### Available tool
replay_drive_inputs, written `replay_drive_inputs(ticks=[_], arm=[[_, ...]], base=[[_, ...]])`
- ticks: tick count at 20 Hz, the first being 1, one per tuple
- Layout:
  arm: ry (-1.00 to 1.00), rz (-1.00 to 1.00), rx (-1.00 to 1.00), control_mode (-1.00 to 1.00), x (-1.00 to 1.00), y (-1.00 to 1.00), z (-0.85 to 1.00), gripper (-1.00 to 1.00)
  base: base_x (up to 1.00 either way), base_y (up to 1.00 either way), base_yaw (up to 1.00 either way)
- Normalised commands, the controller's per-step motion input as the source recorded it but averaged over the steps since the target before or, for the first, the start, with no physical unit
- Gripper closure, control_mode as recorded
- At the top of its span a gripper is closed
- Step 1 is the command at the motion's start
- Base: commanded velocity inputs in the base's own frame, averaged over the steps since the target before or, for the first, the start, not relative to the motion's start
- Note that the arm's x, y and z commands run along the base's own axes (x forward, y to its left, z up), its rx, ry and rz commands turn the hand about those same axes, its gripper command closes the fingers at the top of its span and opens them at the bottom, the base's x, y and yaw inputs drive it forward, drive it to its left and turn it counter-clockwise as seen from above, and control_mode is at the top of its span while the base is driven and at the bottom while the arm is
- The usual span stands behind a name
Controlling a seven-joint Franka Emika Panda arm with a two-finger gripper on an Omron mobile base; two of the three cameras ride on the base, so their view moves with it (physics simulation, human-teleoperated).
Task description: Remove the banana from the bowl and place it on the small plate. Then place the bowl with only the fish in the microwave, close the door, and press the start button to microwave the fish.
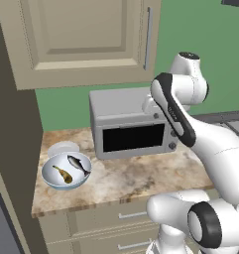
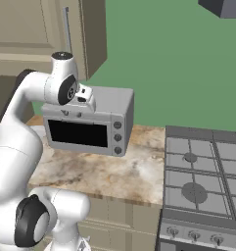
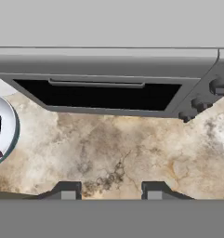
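Banana (image 1: 63, 174) lies in the bowl (image 1: 50, 179) beside the fish (image 1: 79, 164), the fruit on the near left and the fish on the far right, the two apart. That bowl sits at the left end of the marbled counter (image 1: 126, 176), near its front edge, with the small plate (image 1: 62, 148) touching or just behind it on the far side. To the right of both stands a silver box oven (image 1: 131, 124) with a dark window and knobs down its right side, taking up the back of the counter; open counter lies in front of it. The arm's white hand hangs above the oven, in front of its top, well to the right of the bowl. In the hand view the gripper (image 3: 105, 191) has its two fingertips standing apart with nothing between them, over bare counter in front of the oven door, and the bowl's rim shows at the left edge. A beige wall cabinet (image 1: 86, 39) hangs above, and a stove (image 2: 202, 181) adjoins the counter on the right.
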Motion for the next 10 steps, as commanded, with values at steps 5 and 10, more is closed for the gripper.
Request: replay_drive_inputs(ticks=[5, 10], arm=[[-0.02, 0.0, -0.01, -1.0, -0.3, 0.33, -0.07, -1.0], [-0.01, -0.03, -0.06, -1.0, -0.72, 1.0, -0.25, -1.0]], base=[[0.0, 0.0, 0.0], [0.0, 0.0, 0.0]])
